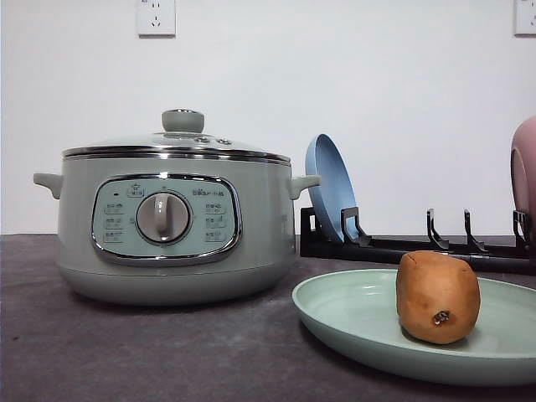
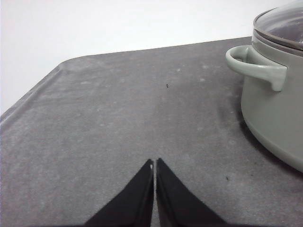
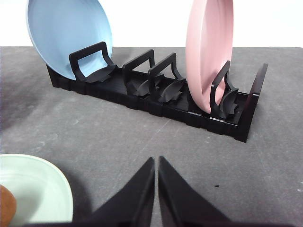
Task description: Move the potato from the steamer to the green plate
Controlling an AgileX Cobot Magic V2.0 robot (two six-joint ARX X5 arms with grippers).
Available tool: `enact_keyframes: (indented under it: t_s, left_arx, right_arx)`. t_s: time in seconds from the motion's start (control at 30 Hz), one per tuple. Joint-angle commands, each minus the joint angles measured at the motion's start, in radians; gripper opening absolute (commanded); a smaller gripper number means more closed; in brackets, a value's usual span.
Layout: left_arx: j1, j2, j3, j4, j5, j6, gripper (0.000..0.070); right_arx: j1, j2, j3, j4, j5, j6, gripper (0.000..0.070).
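We take the steamer (image 1: 174, 226) as our landmark: a large sage-green electric pot standing on the dark grey table (image 1: 126, 352), its glass lid (image 1: 180, 138) seated on top and a grey dial (image 1: 163, 218) at the centre of its chrome-rimmed control panel. In the left wrist view we see one of its side handles (image 2: 258, 66) and the lid's rim above it.

To the right of the steamer and nearer the camera lies the green plate (image 1: 352, 322), flat on the table. The potato (image 1: 437, 297) stands on that plate, well outside the steamer, with its small dark pit facing the camera; we catch its edge (image 3: 6, 204) on the plate (image 3: 42, 189) in the right wrist view.

Behind the plate, just right of the steamer, a black dish rack (image 3: 156, 94) holds a blue plate (image 3: 66, 35) and a pink dish (image 3: 208, 52), both upright on edge at opposite ends.

The left gripper (image 2: 155, 164) hovers over bare table beside the steamer, its jaws pressed together and empty. The right gripper (image 3: 156, 161) hovers to the right of the green plate, in front of the rack, jaws likewise closed on nothing.
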Motion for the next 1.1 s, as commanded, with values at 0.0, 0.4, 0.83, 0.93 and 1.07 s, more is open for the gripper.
enact_keyframes:
  t_s: [0.0, 0.4, 0.83, 0.93, 1.07]
  left_arx:
    - [0.001, -0.002, -0.02, -0.005, -0.003, -0.002, 0.0]
    - [0.001, -0.002, -0.02, -0.005, -0.003, -0.002, 0.0]
    - [0.001, -0.002, -0.02, -0.005, -0.003, -0.002, 0.0]
    - [0.001, -0.002, -0.02, -0.004, -0.003, -0.002, 0.0]
    - [0.001, -0.002, -0.02, -0.005, -0.003, -0.002, 0.0]
  right_arx:
    - [-0.001, -0.003, -0.005, 0.008, 0.0, -0.001, 0.0]
    - [-0.001, -0.003, -0.005, 0.009, 0.0, -0.001, 0.0]
    - [-0.001, -0.003, -0.005, 0.009, 0.0, -0.001, 0.0]
    - [-0.001, -0.003, -0.005, 0.008, 0.0, -0.001, 0.0]
    - [-0.001, -0.003, -0.005, 0.009, 0.0, -0.001, 0.0]
